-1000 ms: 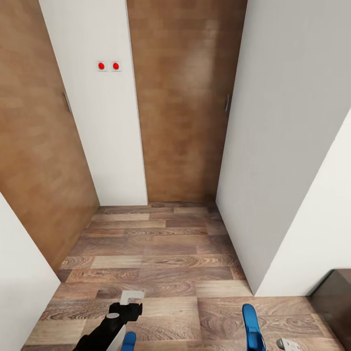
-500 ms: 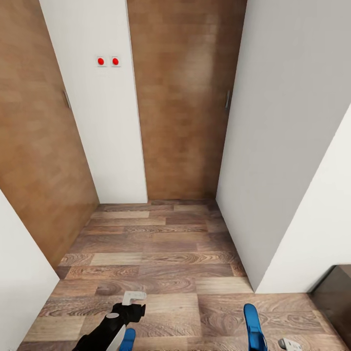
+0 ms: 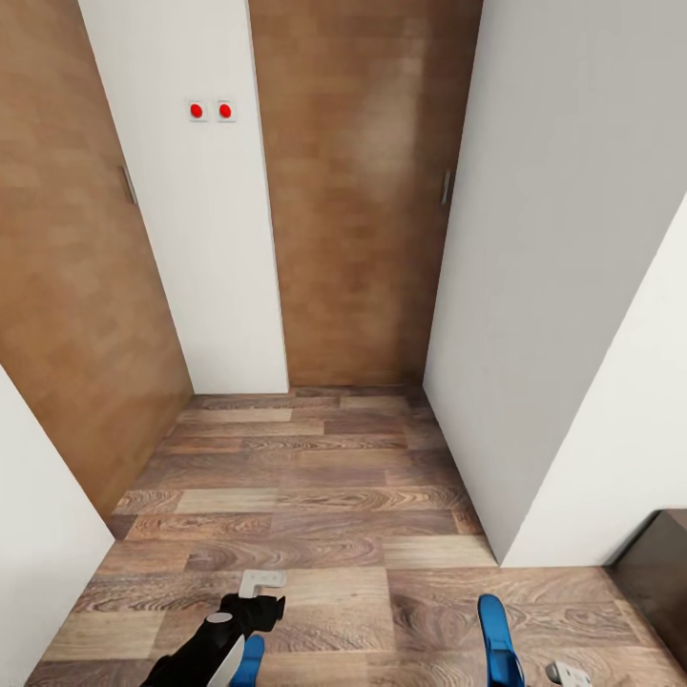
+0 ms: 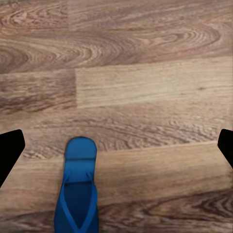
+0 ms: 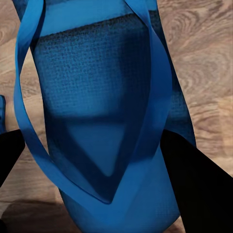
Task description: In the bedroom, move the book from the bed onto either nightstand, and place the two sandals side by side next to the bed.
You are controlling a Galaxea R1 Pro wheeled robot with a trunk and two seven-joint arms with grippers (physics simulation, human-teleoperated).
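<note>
Even, bright rendered light, faint shadows, mild softness, wide-angle slant at edges.

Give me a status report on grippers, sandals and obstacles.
Left gripper open. Right gripper shut on one sandal. Other sandal flat on wood floor. Walls close on both sides.

Slight downward camera shift, wider floor [image 3: 315, 496].
</note>
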